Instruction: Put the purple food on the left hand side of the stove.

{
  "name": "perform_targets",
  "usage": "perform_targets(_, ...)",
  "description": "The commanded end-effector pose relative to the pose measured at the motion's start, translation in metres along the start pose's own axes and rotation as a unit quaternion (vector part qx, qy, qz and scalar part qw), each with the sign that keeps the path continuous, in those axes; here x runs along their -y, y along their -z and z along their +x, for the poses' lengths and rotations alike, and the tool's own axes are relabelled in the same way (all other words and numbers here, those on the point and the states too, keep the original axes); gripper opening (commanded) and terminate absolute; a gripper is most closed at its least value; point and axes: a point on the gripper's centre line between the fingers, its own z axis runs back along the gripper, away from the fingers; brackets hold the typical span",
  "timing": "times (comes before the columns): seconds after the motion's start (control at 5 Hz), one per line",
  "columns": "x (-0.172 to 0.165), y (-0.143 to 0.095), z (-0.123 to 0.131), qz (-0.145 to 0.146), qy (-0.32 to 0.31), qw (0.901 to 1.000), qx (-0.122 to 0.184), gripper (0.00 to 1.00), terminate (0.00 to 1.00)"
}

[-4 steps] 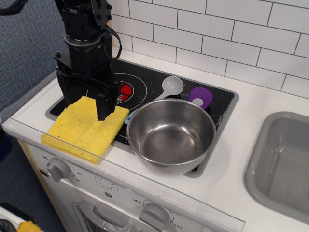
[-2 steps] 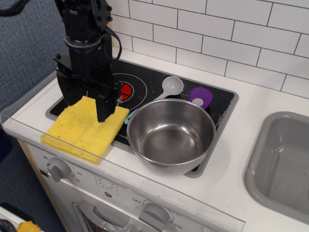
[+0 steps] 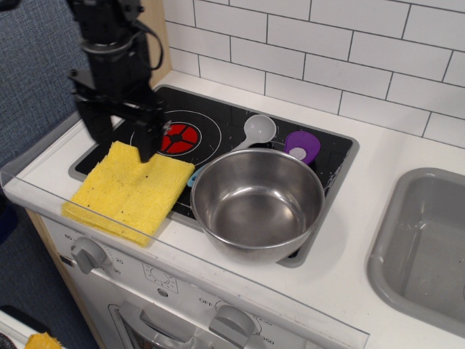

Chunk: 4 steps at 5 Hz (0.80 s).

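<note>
I have the claw (image 3: 122, 138) hanging with its fingers spread and nothing between them, above the far edge of the yellow cloth (image 3: 129, 190) at the stove's (image 3: 218, 127) left end. Right of it I see the red burner (image 3: 177, 137), then the white spoon (image 3: 254, 131). The purple food (image 3: 302, 146) lies far right, behind the steel bowl (image 3: 257, 202).

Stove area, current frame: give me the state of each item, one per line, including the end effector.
End effector: open, empty, above the yellow cloth.
Purple eggplant: lying on the stove's right rear, ungrasped.
Stove: red burner graphic uncovered; front left under the cloth.
Yellow cloth: folded flat, overhanging the stove's front-left edge.
Steel bowl: upright, empty, on the stove's front right.
White spoon: bowl up, handle running behind the steel bowl.
Sink: empty.
</note>
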Motion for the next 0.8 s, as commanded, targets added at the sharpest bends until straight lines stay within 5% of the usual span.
perform_targets(0.0, 0.041, -0.020, 0.072, -0.010, 0.004, 0.9988, 0.048, 1.00, 0.00)
perform_targets(0.6, 0.106, -0.010, 0.127, -0.014, -0.112, 0.9909, 0.074, 1.00, 0.00)
